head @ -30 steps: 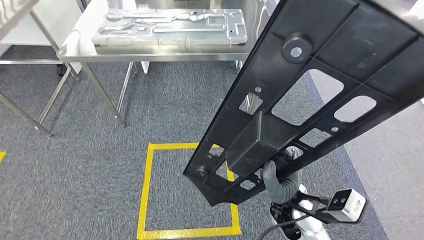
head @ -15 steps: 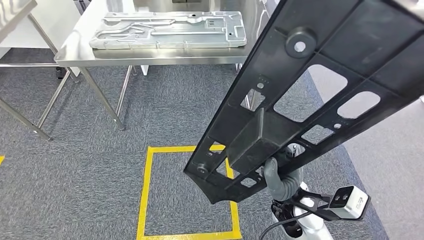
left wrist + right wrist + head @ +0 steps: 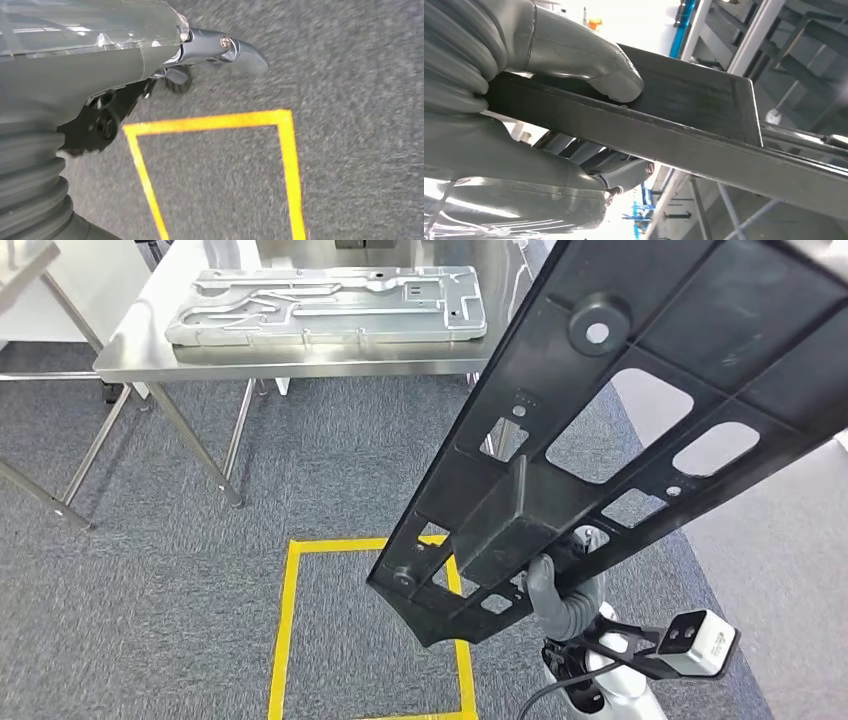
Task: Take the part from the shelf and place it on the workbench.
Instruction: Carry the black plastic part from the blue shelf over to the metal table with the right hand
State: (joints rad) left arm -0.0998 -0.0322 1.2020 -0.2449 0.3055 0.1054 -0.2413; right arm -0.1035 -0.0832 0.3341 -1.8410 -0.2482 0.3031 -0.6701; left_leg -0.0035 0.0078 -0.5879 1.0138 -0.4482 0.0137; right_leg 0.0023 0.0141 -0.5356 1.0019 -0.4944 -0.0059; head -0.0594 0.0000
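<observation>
Above right hand (image 3: 560, 595): long black part (image 3: 600, 440), tilted, lower edge clamped between thumb and fingers; left hand (image 3: 210, 50) holds nothing.

one black part (image 3: 620, 410), one metal plate (image 3: 330, 305), two workbenches (image 3: 300, 358)

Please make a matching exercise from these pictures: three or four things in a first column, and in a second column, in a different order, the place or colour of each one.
Things
1. black part
2. silver part
3. tape square
4. left hand

Places or colours
A. yellow, on the grey carpet
B. lying flat on the steel workbench
C. over the carpet, holding nothing
D. tilted, gripped by the right hand

Pairs: 1-D, 2-B, 3-A, 4-C
</observation>
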